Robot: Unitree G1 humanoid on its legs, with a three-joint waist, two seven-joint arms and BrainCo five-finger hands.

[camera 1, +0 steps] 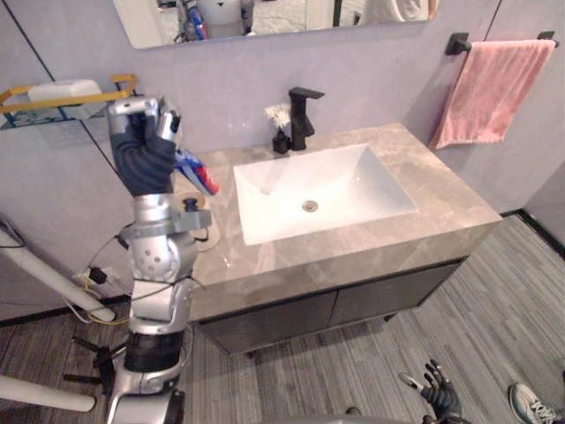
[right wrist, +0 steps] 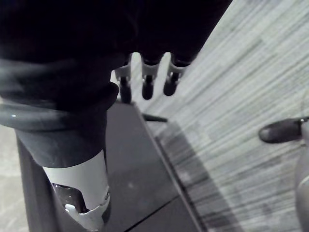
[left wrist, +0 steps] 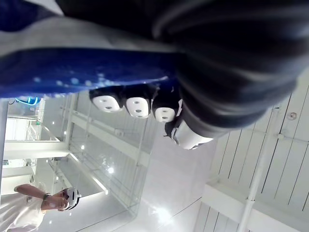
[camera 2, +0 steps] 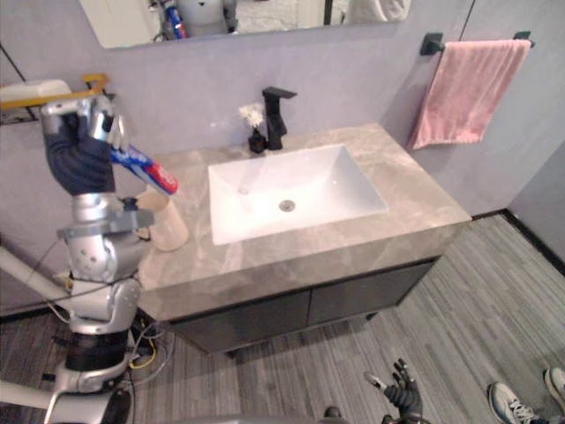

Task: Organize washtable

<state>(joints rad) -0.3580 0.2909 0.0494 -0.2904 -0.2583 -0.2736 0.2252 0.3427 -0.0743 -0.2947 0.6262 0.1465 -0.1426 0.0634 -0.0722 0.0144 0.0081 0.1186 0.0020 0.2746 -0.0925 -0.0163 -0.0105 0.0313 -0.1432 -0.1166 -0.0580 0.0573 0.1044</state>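
Observation:
My left hand (camera 1: 144,146) is raised at the left end of the washtable (camera 1: 446,208), its fingers (left wrist: 137,105) curled round a blue, red and white toothpaste tube (camera 2: 146,170). The tube slants down to the right, its lower end above a beige cup (camera 2: 169,223) that stands on the counter left of the sink. The left arm partly hides the cup. In the left wrist view the tube (left wrist: 82,72) lies across the palm. My right hand (camera 1: 440,395) is held well above the floor in front of the cabinet, with its fingers (right wrist: 147,83) relaxed and holding nothing.
A white sink basin (camera 1: 265,181) is set in the grey stone counter, with a black faucet (camera 1: 303,115) and a small dark vase of white flowers (camera 1: 280,132) behind it. A pink towel (camera 1: 494,88) hangs at the right. A yellow wall shelf (camera 1: 62,99) holds a white item. A person's shoe (camera 1: 534,405) is on the floor.

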